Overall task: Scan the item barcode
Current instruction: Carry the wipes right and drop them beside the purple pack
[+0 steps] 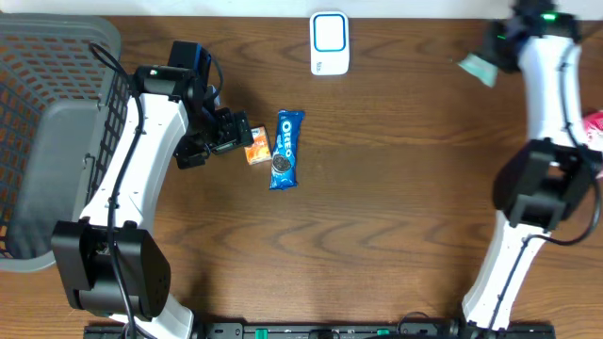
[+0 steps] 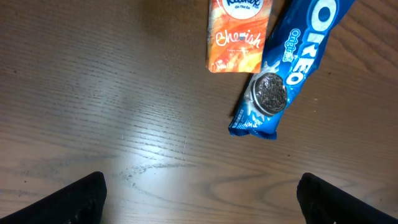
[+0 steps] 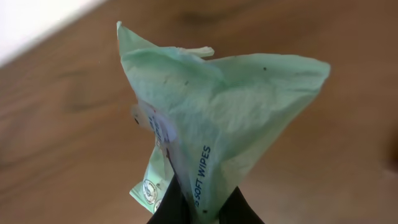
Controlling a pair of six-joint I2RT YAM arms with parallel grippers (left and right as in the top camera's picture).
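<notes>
The right claw (image 3: 205,210) is pinched shut on the bottom edge of a green wipes packet (image 3: 217,106), which stands up crumpled above the fingers. In the overhead view the packet is held above the table (image 1: 396,207) in the upper right of the frame, well apart from the white scanner (image 1: 329,42) at the top centre. Which face carries the barcode cannot be told.

The left claw (image 2: 199,202) is spread wide and holds nothing. It hangs over bare wood in the left-centre of the overhead view, with an orange tissue packet (image 2: 239,37) just ahead of it and a blue biscuit packet (image 2: 283,74) lying touching or nearly touching the tissue packet's side. A grey basket (image 1: 47,122) sits at the far left.

The wipes packet looks to be the item in hand for scanning, though whether it has yet been shown to the scanner is not clear from this. If it has not, the next move calls for carrying it leftward across the frame to the scanner and turning the wrist so the printed barcode faces the scanner's window. The left claw seems placed to take the tissue packet next, which needs a short reach forward and a descent before closing.
</notes>
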